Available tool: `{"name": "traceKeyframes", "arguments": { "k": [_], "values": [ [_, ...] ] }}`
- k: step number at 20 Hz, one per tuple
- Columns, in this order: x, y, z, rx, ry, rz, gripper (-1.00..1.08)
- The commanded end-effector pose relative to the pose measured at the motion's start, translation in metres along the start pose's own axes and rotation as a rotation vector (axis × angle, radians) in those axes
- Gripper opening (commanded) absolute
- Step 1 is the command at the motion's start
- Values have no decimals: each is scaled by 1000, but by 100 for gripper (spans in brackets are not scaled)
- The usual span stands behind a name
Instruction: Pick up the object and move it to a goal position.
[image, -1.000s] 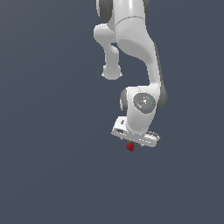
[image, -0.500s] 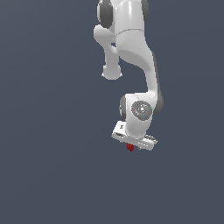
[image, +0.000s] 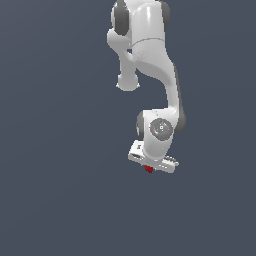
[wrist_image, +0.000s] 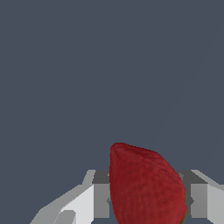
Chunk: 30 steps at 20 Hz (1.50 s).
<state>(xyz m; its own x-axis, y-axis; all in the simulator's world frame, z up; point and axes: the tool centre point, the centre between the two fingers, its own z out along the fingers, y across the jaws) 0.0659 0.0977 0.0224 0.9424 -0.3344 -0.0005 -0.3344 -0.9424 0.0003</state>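
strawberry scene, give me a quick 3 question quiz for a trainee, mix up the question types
1. True or false: the strawberry sits between the fingers of the gripper.
2. Multiple choice: in the exterior view, where does the strawberry show? A) at the lower edge of the white hand B) far off to the exterior view's left C) above the arm's elbow
3. Short answer: what colour is the background around the arm?

Key: 1 true; 2 A; 3 plain dark blue-grey.
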Motion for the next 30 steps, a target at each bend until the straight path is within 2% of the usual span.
{"name": "traceKeyframes", "arguments": {
  "k": [1,13,30],
  "values": [
    [0,0,0,0,0,0,-100],
    [-1,-6,-14,0,0,0,-100],
    [-4,-54,-138,0,1,0,-100]
  ]
}}
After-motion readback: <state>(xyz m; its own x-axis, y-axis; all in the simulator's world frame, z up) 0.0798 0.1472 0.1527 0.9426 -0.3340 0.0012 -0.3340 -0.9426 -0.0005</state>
